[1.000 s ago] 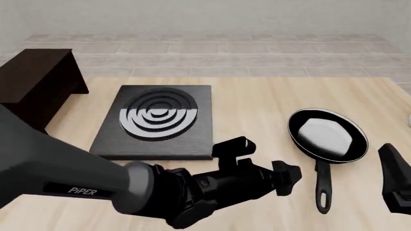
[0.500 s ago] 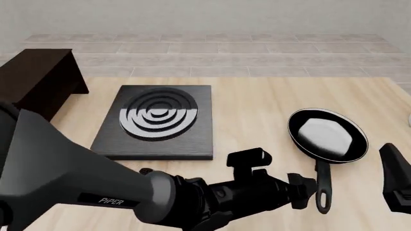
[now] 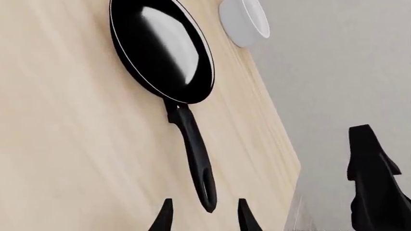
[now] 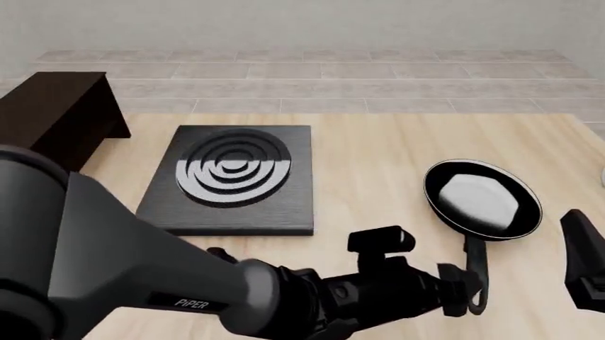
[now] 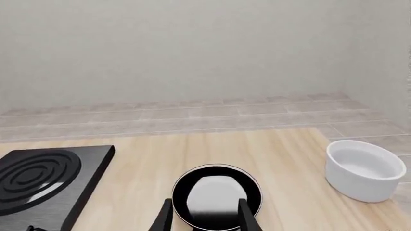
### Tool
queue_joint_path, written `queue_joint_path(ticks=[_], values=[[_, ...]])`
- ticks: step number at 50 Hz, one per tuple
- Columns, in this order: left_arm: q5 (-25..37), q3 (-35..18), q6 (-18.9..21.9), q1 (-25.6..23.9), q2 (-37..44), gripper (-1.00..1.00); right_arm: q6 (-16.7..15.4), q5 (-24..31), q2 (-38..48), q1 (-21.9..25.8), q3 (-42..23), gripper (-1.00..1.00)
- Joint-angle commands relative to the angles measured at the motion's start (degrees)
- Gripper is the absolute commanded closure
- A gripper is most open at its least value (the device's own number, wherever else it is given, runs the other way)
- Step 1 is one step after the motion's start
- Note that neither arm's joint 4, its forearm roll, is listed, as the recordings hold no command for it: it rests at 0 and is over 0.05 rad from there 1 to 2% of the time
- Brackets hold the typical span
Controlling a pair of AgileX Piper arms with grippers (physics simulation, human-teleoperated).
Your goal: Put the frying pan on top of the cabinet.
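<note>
The left gripper [image 4: 470, 287] has been brought up to the frying pan [image 4: 482, 197], fingers spread and empty either side of the handle's loop end. The pan sits right of the stove plate [image 4: 229, 177], the cabinet [image 4: 52, 117] beyond to the left. Rigid, glossy, front-heavy; the handle is best gripped nearer the bowl. The right gripper [image 5: 204, 216] is also spread, empty.

Left end effector [image 4: 470, 289] at frying pan [image 4: 482, 198] handle loop; cabinet [image 4: 52, 117] far left.
</note>
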Motion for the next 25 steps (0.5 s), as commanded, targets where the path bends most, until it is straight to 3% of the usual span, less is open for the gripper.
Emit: queue_joint_path(ticks=[1, 25], values=[[0.1, -1.8, 0.0, -0.6, 1.8, -1.00, 0.5, -0.1, 0.2, -0.3, 0.0, -1.00], [-0.4, -3.9, -0.1, -0.8, 3.5, -1.00, 0.9, -0.7, 1.1, -0.4, 0.0, -1.00]])
